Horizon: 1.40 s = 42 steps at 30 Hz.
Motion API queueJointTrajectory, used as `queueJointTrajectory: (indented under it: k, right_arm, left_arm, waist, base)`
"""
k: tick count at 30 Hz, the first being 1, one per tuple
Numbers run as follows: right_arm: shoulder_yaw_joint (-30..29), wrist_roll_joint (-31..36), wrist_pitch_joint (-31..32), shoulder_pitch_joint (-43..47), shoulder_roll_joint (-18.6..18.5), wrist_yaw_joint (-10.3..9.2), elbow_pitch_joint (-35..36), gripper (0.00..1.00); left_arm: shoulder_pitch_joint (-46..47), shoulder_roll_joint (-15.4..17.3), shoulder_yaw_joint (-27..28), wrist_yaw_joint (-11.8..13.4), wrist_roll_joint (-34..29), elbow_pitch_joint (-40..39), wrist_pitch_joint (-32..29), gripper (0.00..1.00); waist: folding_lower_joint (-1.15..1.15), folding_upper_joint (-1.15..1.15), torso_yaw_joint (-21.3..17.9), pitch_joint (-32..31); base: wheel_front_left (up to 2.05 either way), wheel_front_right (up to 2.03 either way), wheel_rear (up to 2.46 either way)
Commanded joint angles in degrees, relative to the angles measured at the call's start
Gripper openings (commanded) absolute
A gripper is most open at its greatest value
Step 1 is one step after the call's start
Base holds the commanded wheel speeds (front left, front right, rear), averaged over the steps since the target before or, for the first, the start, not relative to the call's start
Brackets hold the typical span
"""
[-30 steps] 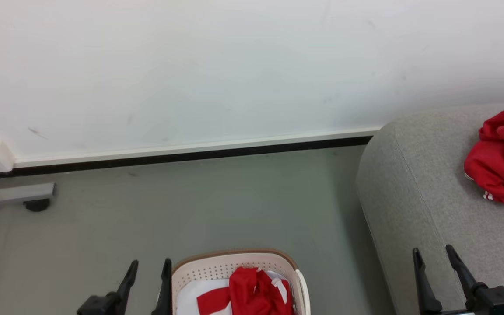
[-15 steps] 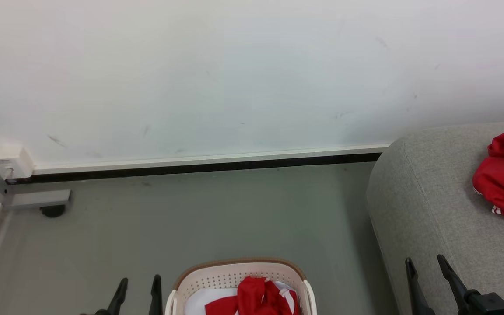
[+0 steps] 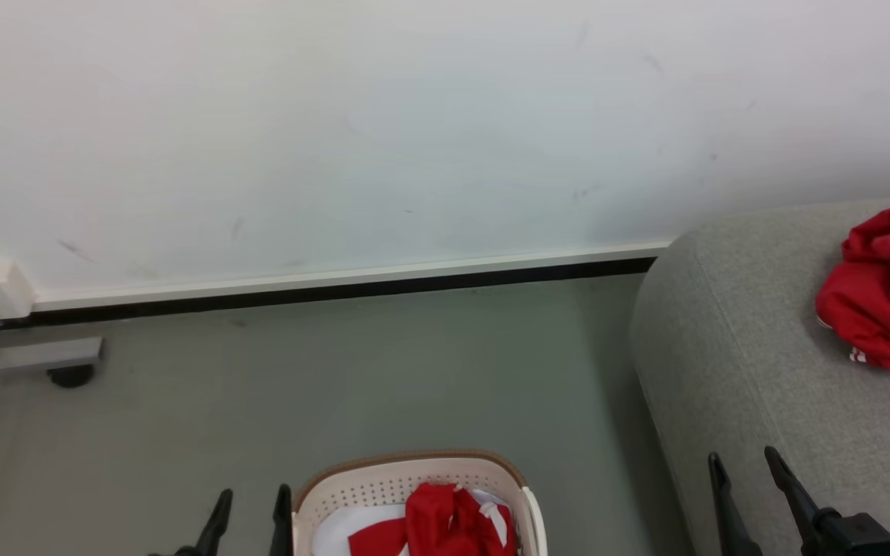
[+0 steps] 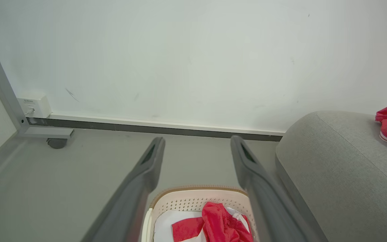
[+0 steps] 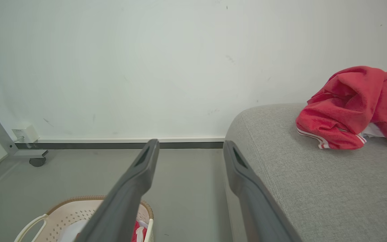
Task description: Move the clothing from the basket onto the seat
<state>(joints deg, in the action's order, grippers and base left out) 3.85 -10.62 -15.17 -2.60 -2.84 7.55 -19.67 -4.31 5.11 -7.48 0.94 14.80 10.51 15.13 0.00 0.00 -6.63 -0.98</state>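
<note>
While the left gripper gapes, clothing lies beside.

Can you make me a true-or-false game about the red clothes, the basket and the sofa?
1. A red garment lies on the grey sofa. True.
2. The basket has nothing in it. False: red clothing lies inside it.
3. The left end effector is open and holds nothing. True.
4. The right end effector grips a garment. False: it is open and empty, near the sofa's edge.
5. The basket stands on the sofa. False: it stands on the floor beside the sofa.
</note>
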Motion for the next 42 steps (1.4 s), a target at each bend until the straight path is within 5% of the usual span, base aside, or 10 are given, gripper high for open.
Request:
queueJointTrajectory:
  k: [1, 10, 30, 42]
  right_arm:
    - [0.0, -0.3, 0.0, -0.7, -0.1, -0.12, 0.1, 1.0]
    - [0.4, 0.0, 0.0, -3.6, -0.1, -0.12, 1.3, 1.0]
    - [3.5, -5.3, 0.0, -12.1, -0.1, -0.12, 7.8, 1.0]
    - [7.2, -7.8, 0.0, -17.0, -0.1, -0.12, 11.0, 1.0]
  left_arm:
    - [0.2, 0.0, 0.1, -0.3, -0.5, 0.1, 0.0, 1.0]
    - [7.7, -0.4, -3.2, -2.0, -2.8, 4.5, -1.5, 1.0]
    - [33.7, 0.9, -8.0, -1.7, -6.1, 31.8, -22.0, 1.0]
    - [44.7, 4.7, -7.4, 0.1, -6.9, 45.5, -21.9, 1.0]
  waist:
    - [0.0, 0.0, -0.6, 0.5]
    - [0.0, 0.0, -6.2, 6.3]
    - [0.0, 0.0, -15.9, 27.8]
    - [0.0, 0.0, -18.5, 39.2]
  base:
    - [0.0, 0.0, 0.0]
    - [0.0, 0.0, 0.0]
    - [0.0, 0.0, 0.0]
    - [0.0, 0.0, 0.0]
